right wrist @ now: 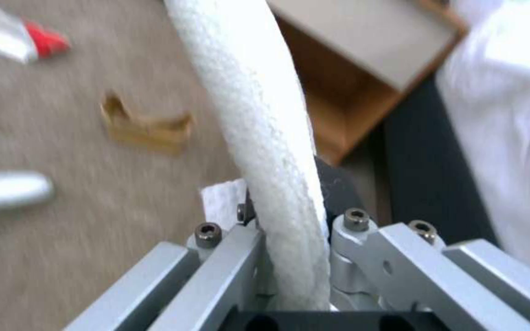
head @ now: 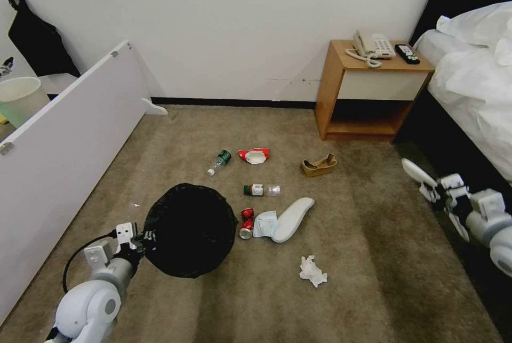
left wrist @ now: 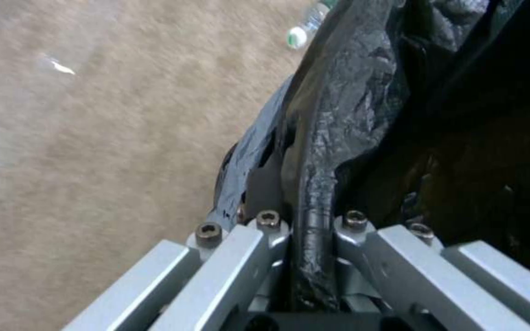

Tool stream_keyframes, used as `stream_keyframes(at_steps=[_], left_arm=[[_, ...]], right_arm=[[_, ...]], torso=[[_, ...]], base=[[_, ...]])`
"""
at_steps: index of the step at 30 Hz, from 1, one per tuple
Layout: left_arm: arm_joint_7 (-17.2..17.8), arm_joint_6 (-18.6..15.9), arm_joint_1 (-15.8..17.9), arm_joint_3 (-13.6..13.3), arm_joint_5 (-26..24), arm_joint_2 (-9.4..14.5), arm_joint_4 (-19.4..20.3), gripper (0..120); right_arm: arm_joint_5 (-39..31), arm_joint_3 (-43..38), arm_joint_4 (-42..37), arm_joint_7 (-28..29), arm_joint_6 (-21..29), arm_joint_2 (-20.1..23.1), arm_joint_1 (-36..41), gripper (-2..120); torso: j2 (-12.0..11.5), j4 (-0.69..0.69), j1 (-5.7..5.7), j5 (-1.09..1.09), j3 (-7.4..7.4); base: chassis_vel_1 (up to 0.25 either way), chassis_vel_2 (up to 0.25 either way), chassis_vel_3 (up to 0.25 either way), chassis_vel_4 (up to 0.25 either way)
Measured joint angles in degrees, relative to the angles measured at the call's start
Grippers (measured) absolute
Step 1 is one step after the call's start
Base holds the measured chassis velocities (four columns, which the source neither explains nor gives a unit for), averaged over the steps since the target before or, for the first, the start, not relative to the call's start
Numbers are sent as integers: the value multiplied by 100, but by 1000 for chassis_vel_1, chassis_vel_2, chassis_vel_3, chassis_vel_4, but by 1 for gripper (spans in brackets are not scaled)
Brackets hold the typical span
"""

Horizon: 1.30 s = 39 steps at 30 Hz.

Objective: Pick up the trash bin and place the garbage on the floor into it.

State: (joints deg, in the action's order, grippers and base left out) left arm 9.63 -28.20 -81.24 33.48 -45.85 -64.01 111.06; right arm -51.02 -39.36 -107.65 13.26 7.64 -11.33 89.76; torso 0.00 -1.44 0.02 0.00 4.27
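Left gripper (head: 144,237) clamps the trash bin (head: 189,228) rim. Right gripper (head: 433,185) pinches a white slipper (head: 418,172); release it squarely above the bin's mouth.

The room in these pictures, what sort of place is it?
Most likely a hotel bedroom, or a mock-up of one: a bed with white bedding stands beside a wooden nightstand carrying a corded phone and a remote, with carpet underfoot.
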Motion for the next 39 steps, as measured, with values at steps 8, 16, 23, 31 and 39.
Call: stream_keyframes(at_steps=[8, 16, 23, 31, 39], left_arm=[[206, -402, 425, -534, -463, 107, -74, 2], [335, -524, 838, -1184, -499, -42, -209, 2], [370, -551, 1024, -1573, -454, -192, -282, 1], [486, -560, 1543, -2304, -450, -450, -657, 1], [541, -572, 1780, -2505, -583, -501, -821, 1]], right_arm=[[-510, -472, -533, 12, -73, 438, -126, 3], [-1004, -863, -1235, 26, -159, 955, -99, 3], [-1238, -1003, -1582, -56, -202, 1187, -88, 3], [-1905, -1169, -2290, -517, -419, 1643, -143, 3], [-2026, -1193, -2345, -1427, -1085, 1611, -130, 3]], torso=[[0, 0, 0, -1, 0], [0, 1, 0, 0, 0], [0, -1, 0, -1, 0], [0, 1, 0, 0, -1], [0, 1, 0, 1, -1]], base=[[0, 0, 0, 0], [0, 0, 0, 0], [0, 0, 0, 0], [0, 0, 0, 0], [0, 0, 0, 0]])
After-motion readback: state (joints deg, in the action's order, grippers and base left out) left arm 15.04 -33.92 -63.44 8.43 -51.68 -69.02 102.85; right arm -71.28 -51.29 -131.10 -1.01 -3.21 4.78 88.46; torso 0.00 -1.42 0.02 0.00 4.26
